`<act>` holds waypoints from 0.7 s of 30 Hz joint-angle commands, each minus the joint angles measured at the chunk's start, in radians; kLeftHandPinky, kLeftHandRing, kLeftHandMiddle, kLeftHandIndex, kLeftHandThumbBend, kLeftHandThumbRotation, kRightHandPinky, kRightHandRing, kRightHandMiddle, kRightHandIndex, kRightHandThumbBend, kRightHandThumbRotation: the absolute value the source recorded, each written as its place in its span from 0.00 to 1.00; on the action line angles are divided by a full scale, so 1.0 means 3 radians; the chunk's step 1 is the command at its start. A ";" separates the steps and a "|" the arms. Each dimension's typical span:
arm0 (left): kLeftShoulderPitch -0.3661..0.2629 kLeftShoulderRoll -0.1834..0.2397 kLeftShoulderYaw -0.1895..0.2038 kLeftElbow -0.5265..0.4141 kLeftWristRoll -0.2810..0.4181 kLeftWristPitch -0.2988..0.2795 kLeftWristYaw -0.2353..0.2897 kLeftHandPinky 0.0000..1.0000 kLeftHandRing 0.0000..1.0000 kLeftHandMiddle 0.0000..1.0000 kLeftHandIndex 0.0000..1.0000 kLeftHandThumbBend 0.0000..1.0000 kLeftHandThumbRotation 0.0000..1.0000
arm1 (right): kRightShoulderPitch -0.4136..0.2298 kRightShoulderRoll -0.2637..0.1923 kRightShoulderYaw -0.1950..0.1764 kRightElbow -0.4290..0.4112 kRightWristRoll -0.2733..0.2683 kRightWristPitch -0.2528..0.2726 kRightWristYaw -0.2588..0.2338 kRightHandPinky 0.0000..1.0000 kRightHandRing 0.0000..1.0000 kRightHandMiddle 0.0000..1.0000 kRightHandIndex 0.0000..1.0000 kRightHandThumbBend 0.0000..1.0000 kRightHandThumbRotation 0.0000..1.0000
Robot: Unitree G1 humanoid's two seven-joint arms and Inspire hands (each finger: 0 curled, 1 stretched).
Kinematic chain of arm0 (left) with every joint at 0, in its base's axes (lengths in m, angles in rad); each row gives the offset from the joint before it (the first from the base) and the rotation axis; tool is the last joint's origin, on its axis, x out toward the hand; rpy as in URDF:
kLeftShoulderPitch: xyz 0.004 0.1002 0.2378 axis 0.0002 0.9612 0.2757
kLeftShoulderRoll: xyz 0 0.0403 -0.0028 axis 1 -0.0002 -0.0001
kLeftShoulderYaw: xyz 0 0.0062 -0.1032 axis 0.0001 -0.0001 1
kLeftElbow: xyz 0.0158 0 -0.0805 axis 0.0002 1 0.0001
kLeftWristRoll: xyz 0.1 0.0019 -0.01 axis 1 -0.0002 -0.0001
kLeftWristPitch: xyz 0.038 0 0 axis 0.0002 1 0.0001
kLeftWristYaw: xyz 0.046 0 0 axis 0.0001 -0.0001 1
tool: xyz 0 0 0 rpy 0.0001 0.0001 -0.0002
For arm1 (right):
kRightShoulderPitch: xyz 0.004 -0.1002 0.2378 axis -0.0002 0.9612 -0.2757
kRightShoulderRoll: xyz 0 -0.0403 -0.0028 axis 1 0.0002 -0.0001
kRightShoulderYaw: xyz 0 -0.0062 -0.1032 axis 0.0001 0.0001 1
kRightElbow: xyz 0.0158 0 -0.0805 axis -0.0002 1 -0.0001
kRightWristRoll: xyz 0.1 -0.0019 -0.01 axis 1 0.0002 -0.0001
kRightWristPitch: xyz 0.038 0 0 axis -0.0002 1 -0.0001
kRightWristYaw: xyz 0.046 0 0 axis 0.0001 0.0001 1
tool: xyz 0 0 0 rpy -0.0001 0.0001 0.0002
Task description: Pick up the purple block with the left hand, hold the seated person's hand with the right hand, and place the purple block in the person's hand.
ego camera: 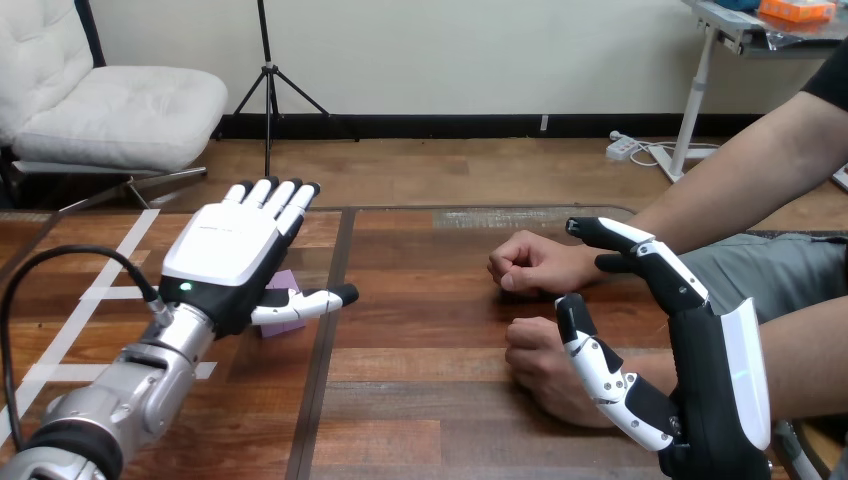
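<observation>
Left hand [222, 258] over purple block [284, 284]; right hand [705, 385] beside person's near hand [535, 362].

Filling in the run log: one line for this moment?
left hand open over purple block | block on table, ungrasped | right hand open beside person's hands, both fisted on table

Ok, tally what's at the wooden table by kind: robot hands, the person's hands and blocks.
Black-and-white robot hands: 2 (left hand, right hand)
Person's fisted hands: 2 (farther hand, nearer hand)
Small purple block: 1
Total: 5
</observation>
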 commanded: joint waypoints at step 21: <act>-0.0356 -0.0167 -0.0157 0.0159 -0.0037 0.0169 -0.0105 1.00 1.00 1.00 1.00 0.68 1.00 | -0.0158 -0.0034 -0.0039 -0.0105 -0.0031 0.0033 0.0001 0.69 0.76 0.76 0.73 0.36 0.45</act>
